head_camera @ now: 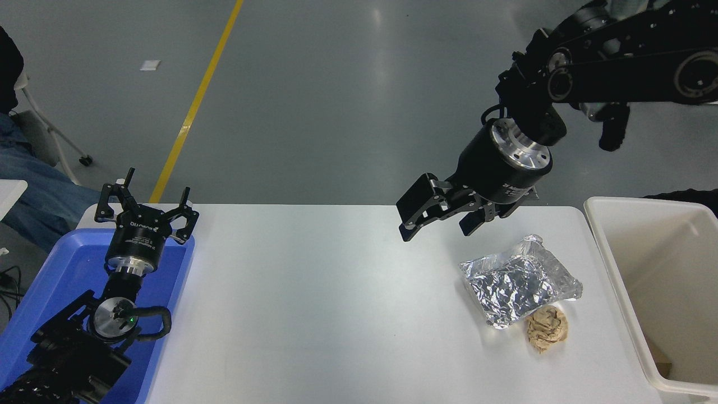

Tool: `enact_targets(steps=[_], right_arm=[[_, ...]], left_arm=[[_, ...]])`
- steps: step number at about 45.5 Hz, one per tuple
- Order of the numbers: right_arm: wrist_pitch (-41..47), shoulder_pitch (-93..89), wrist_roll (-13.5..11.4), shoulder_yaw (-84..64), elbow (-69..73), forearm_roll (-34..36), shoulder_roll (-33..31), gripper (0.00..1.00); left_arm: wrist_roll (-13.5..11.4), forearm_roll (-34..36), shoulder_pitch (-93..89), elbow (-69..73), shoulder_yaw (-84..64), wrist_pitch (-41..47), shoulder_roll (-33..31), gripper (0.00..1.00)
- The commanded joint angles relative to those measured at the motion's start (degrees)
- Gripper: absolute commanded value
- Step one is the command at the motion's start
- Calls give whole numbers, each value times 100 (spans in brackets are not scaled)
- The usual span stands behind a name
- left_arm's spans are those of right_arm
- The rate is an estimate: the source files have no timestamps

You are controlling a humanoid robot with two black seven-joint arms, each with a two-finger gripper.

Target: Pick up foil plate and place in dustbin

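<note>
The foil plate (519, 279) lies on the white table (314, 303) at the right, shiny and wrinkled. My right gripper (437, 220) hangs open and empty above the table, up and to the left of the plate, apart from it. The cream-white dustbin (634, 292) stands at the table's right edge, just right of the plate. My left gripper (147, 209) is parked open at the lower left, above the blue tray.
A small brown paper ball (547, 329) lies touching the foil plate's near corner. A blue flat tray (67, 280) sits at the table's left end under the left arm. A person's leg in jeans (39, 191) shows at the far left.
</note>
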Motion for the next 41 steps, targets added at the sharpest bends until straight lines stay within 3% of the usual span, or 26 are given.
enact_targets(steps=[1,20,30,41], right_arm=[[19,-77,-17,53,-80,69,151,100],[19,-895,-9,0,-863,-212,327,100],[-261,-1571,9,-351,-1214,-1406,134,100],[-1473,-3091,27,-308,-2004,-2988,-973,100]], left_arm=[[17,-27,17,-9,-86,-9,-9,100],[-27,-18,17,0,-34,-10,-9,100],[-27,-18,17,-9,-34,-10,-9,100],[-27,-18,17,-9,-34,-10,-9,100]])
